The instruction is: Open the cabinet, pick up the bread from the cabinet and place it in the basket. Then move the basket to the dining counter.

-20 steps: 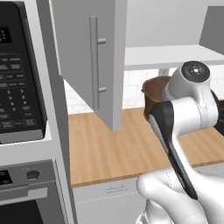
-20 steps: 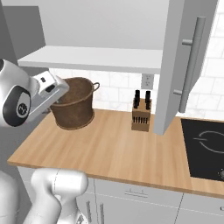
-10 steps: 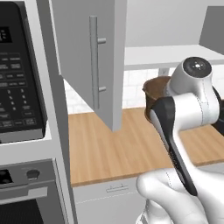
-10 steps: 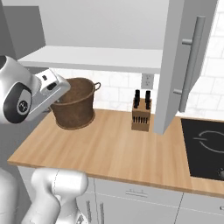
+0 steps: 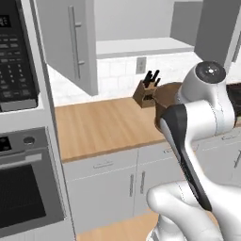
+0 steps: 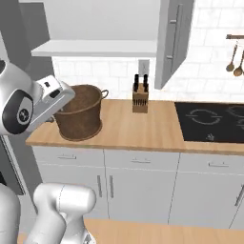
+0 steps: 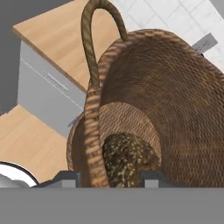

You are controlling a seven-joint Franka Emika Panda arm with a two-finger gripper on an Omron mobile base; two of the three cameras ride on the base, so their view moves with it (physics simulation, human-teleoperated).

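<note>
The brown woven basket [image 6: 81, 114] hangs a little tilted over the left front part of the wooden worktop [image 6: 143, 131]. My gripper [image 7: 107, 177] is shut on its near rim, just below one loop handle [image 7: 94, 26]. The rim runs between the two fingertips [image 7: 65, 177]. A dark speckled bread [image 7: 127, 159] lies on the basket's bottom. In the left base view my arm covers most of the basket [image 5: 162, 101]. The cabinet stands open, its left door [image 5: 70, 42] and right door [image 6: 174, 38] swung out over a bare shelf [image 6: 95, 47]. The dining counter is out of view.
A knife block [image 6: 139, 97] stands at the tiled back wall. A black cooktop [image 6: 209, 119] is set into the worktop to the right, with utensils [image 6: 233, 62] hanging above it. The black oven tower [image 5: 19, 70] rises on the left. Grey drawers and doors [image 6: 143, 186] run below.
Both base views have shifted: the base has drawn back from the worktop, and the lower cupboards and cooktop now show. The basket has come along in the gripper, towards the worktop's front edge.
</note>
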